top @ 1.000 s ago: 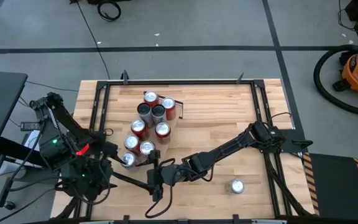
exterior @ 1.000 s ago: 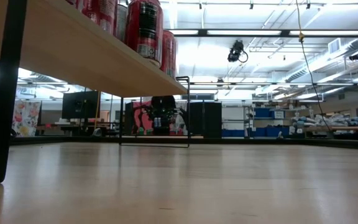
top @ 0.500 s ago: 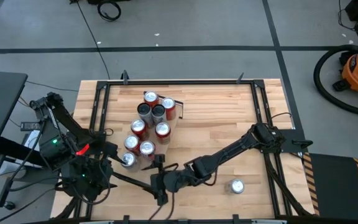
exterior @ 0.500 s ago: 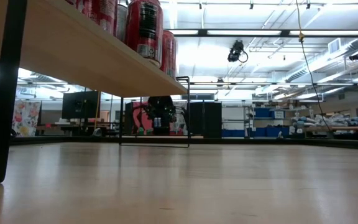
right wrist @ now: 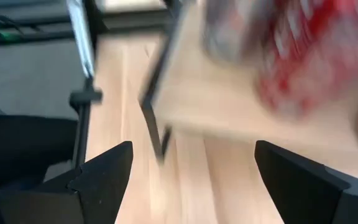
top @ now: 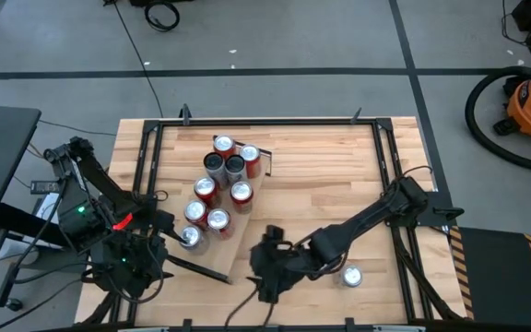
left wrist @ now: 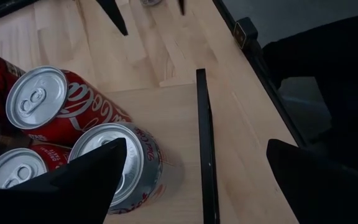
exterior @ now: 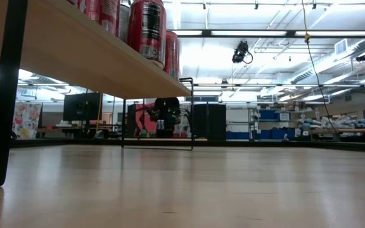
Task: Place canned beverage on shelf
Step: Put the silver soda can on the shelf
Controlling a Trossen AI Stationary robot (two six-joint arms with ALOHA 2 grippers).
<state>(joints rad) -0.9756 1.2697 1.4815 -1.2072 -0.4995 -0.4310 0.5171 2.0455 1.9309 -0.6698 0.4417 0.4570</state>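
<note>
Right pincer (top: 267, 273) is being held open and empty, high over the desk (top: 330, 175). The lone can (top: 351, 276) is standing upright on the desk, off to the pincer's side toward the right arm's base, apart from it. The shelf (top: 247, 198), already carrying a cluster of red cans (top: 218, 219), is lying on the pincer's other side, near. Left pincer (left wrist: 191, 180) is being kept open above the shelf's end, empty.

Handling judgement: the can is likely rigid, smooth, slippery, moderately heavy if full; a mid-body grasp across the cylinder is being favoured, squeezing gently against denting.
</note>
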